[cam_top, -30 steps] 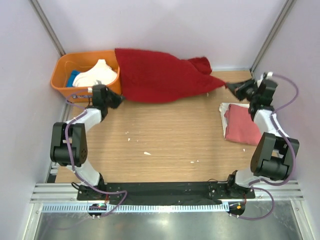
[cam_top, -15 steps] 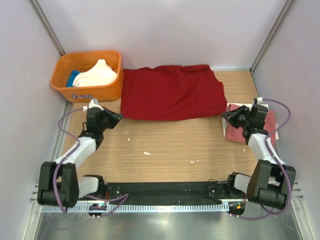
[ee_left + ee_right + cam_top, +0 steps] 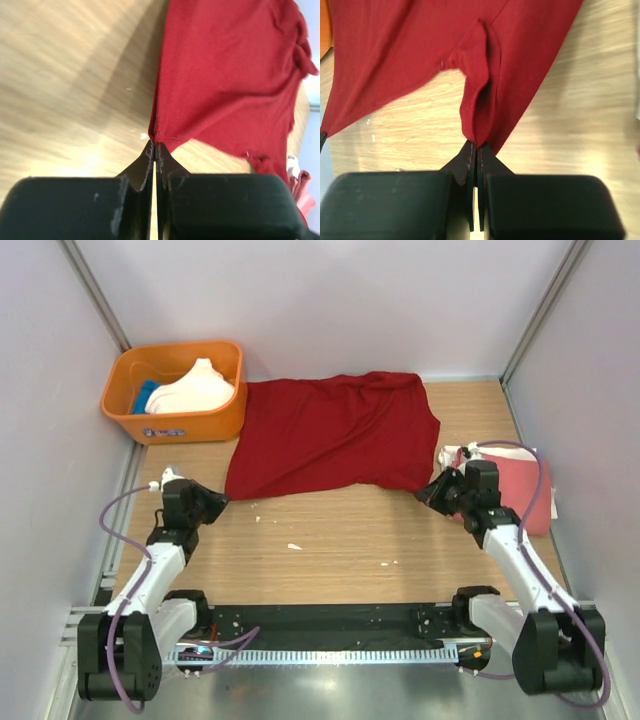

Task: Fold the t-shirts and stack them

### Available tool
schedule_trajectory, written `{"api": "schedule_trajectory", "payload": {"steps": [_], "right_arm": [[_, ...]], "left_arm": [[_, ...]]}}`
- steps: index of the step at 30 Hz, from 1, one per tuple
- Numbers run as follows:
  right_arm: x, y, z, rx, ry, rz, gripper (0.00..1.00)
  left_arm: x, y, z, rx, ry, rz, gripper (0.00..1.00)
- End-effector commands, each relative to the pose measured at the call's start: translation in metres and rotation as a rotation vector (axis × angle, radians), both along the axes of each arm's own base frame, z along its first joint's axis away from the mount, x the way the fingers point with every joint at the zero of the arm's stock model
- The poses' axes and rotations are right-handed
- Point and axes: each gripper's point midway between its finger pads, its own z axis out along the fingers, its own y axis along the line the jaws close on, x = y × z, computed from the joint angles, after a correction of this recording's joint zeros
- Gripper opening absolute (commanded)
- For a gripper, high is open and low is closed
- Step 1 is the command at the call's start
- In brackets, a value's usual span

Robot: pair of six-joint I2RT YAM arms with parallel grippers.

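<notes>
Pinching the two near corners of the red shirt, the left tool and right tool are each clamped shut on cloth, one per corner, so the near edge is held wide. The shirt lies spread on the desk, between the tub and the pink shirt, probably for flattening before folding.

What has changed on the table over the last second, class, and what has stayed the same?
Both arms drew back toward their bases. The left gripper and right gripper, each shut on a near corner of the dark red t-shirt, dragged it away from the orange tub and laid it out on the table. Neither grip was released. The tub, its contents and the folded salmon-pink t-shirt stayed put.
</notes>
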Motion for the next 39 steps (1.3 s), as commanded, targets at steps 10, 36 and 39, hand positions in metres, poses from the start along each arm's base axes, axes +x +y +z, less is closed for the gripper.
{"api": "schedule_trajectory", "payload": {"steps": [10,36,39], "right_arm": [[-0.05,-0.06,0.052,-0.1,-0.183,-0.364,0.01],[-0.114,-0.07,0.07,-0.042,-0.097,-0.485,0.01],[-0.122,-0.07,0.072,-0.043,-0.098,-0.484,0.01]], "left_arm": [[-0.027,0.013,-0.004,0.013,0.008,0.035,0.0],[-0.088,0.023,0.011,-0.066,-0.053,0.188,0.0],[-0.092,0.023,0.011,-0.084,-0.047,0.201,0.0]]}}
